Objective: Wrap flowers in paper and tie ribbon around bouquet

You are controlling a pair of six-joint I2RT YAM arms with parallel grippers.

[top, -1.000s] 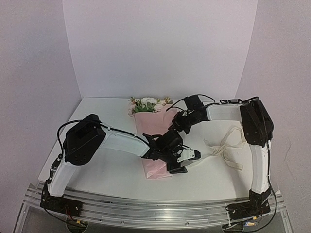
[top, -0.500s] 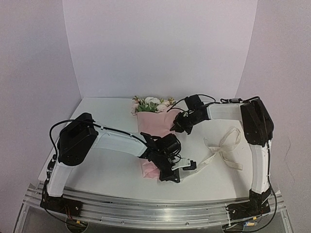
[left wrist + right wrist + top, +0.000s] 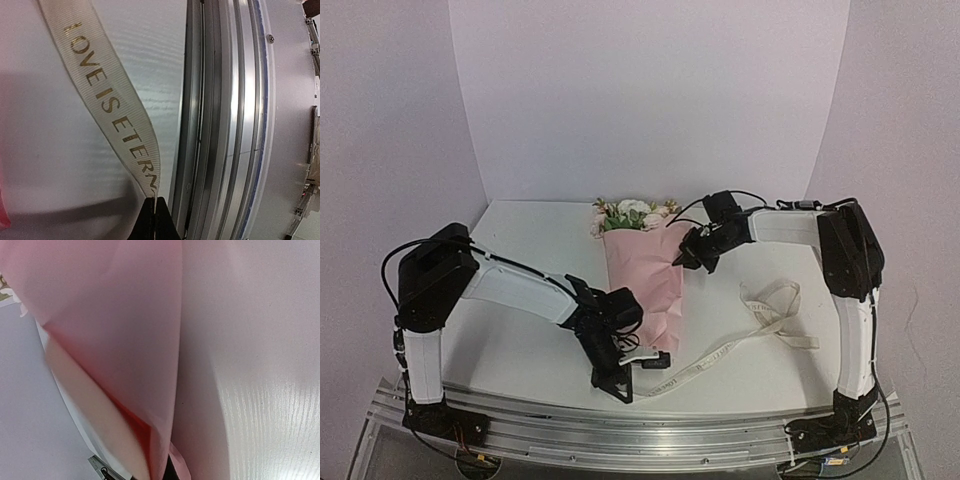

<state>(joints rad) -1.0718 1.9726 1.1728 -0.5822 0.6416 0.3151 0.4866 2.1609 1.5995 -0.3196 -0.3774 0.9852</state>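
Your left tool [image 3: 623, 387] was clamped fully shut on the very end of the ribbon [image 3: 107, 95]. The wrist view showed the strip pinched between the two fingertips, with gold "LOVE IS ETERN" print facing the camera. That tool sat at the bouquet's 6 o'clock, just beside the near rail [image 3: 225, 125] of the tabletop [image 3: 520, 240].

From there the ribbon ran flat across the tabletop toward 2 o'clock, then looped loosely at the 3 o'clock side, near the right arm's upright link.

Your right tool [image 3: 687, 258] was shut too, nipping the paper [image 3: 655, 290] at the bouquet's 2 o'clock edge. Its wrist view was mostly pink sheet, with folds running down into the fingertips.

The bouquet [image 3: 642, 270] lay mid-tabletop, flowers [image 3: 632, 213] pointing to 12 o'clock and narrow end toward 6. The ribbon lay beside the bouquet at its 4 o'clock, not around it. I couldn't tell whether it touched the narrow end.
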